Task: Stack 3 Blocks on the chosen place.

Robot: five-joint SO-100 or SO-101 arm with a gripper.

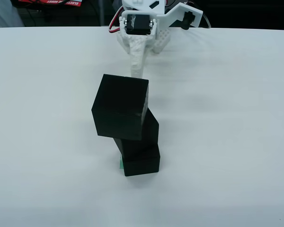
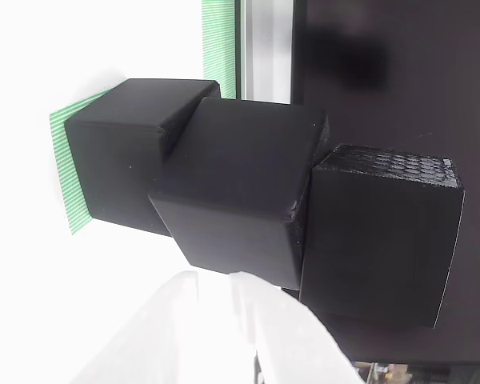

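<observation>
Three blocks piled in one crooked column, all just in front of the claw [image 1: 138, 66].

From the front view: bottom block [image 1: 142, 163] sitting on the green patch [image 1: 119, 163], with only a thin green edge peeping out at its left; middle block [image 1: 151, 128] twisted on it; top block [image 1: 120, 106] twisted again and hanging out to the view's left, directly before the claw's tip and seemingly very near it; white table [image 1: 47, 118] all around; impossible to tell from here whether the fingers are spread or closed, and nothing seen between them.

From the turned close view: same column lying sideways in the picture; green patch [image 2: 68, 176] at far left, then bottom block [image 2: 120, 160], middle block [image 2: 232, 192], top block [image 2: 384, 232]; each one rotated against its neighbour; blurred white claw [image 2: 224, 336] just beside the middle block, contact not clear.

Judging the stacking as done, only the retreat remaining; better to pull the claw straight away from the column, slowly; no sideways sweep, no turn of the wrist near the top block; probably enough one small push to bring down such a leaning pile.
</observation>
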